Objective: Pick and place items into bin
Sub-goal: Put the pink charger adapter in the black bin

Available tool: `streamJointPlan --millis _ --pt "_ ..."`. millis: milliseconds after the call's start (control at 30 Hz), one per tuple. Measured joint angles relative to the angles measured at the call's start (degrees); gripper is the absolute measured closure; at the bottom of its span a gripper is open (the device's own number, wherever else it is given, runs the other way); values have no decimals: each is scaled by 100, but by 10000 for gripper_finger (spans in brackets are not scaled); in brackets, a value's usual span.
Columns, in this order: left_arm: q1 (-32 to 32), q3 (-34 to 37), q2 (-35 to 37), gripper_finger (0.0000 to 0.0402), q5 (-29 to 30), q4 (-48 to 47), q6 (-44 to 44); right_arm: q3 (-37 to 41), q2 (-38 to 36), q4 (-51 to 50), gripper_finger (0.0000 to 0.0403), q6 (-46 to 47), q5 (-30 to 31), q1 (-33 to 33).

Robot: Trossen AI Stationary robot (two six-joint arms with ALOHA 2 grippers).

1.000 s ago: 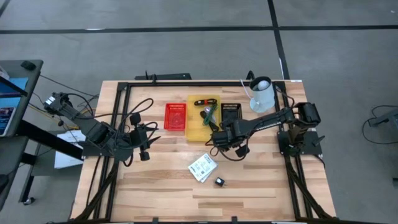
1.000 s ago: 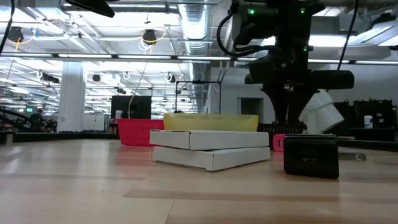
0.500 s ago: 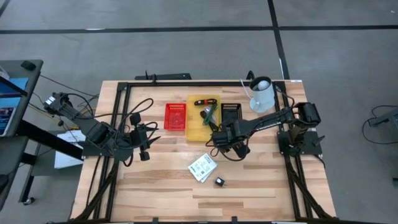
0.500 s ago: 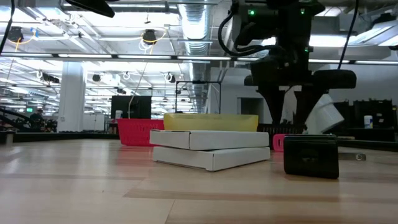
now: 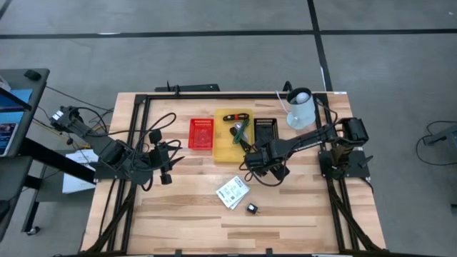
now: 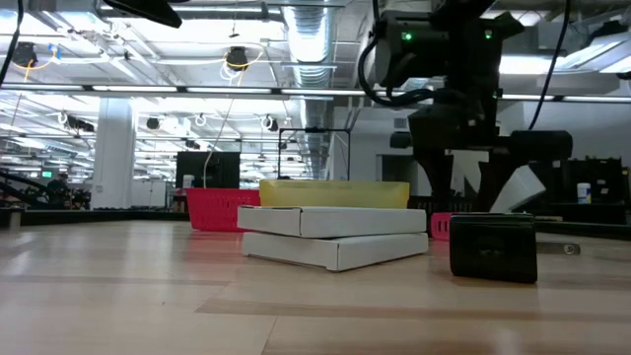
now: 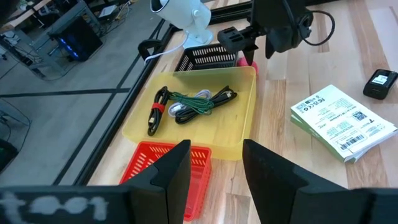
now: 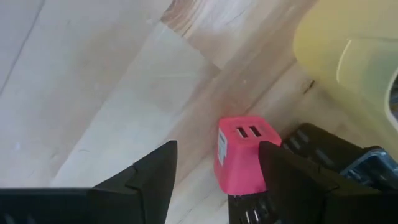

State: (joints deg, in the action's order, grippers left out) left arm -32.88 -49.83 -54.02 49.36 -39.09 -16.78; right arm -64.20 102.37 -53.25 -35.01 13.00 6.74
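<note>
Right wrist view shows a small pink-red piece (image 8: 239, 158), a block-shaped plug with two slots on its upper end face, standing on the wooden table (image 8: 93, 93) with its long axis upright and slightly tilted. It sits between the two dark fingers (image 8: 149, 180) of the right gripper (image 8: 217, 180), nearer one of them, and whether that finger touches it cannot be told; the jaws stand spread apart, not clamped on it. Just behind it lies the corner of the yellow bin (image 8: 348, 56).

From above, the right arm reaches in from the right edge, stretched low across the table, with the right gripper (image 5: 258, 160) just off the yellow bin's (image 5: 223, 151) near right corner. The bin holds a dark cable (image 7: 157, 112) and green and white cables bundled together, the dark cable lying across the bin's width. A white printed packet (image 5: 233, 191) lies flat on the wood nearer the front, its long axis diagonal, with a small black block (image 5: 252, 208) just beside it. A red basket (image 5: 201, 133) sits touching the bin's left side.

The left gripper (image 5: 166, 163) waits at the left side, fingers (image 7: 174, 180) parted with nothing between them.

Compared with a second ago, the right gripper's jaws have spread from nearly shut to wide, and the arm has shifted slightly; the packet and block have not moved.
</note>
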Motion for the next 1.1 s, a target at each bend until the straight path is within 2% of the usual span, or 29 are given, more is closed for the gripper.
streamJointPlan --millis 267,467,700,900,1100 --pt "0 0 0 264 0 0 -1 0 4 -16 182 71 372 34" --pt "-2 1 1 264 0 0 0 0 4 0 182 94 399 -8" --pt "0 -1 1 264 0 0 -1 0 4 2 182 94 335 -182" --pt "0 1 2 264 0 0 0 0 4 57 182 21 -69 -276" --pt "-2 0 0 264 0 0 -13 2 6 192 182 0 -99 -275"
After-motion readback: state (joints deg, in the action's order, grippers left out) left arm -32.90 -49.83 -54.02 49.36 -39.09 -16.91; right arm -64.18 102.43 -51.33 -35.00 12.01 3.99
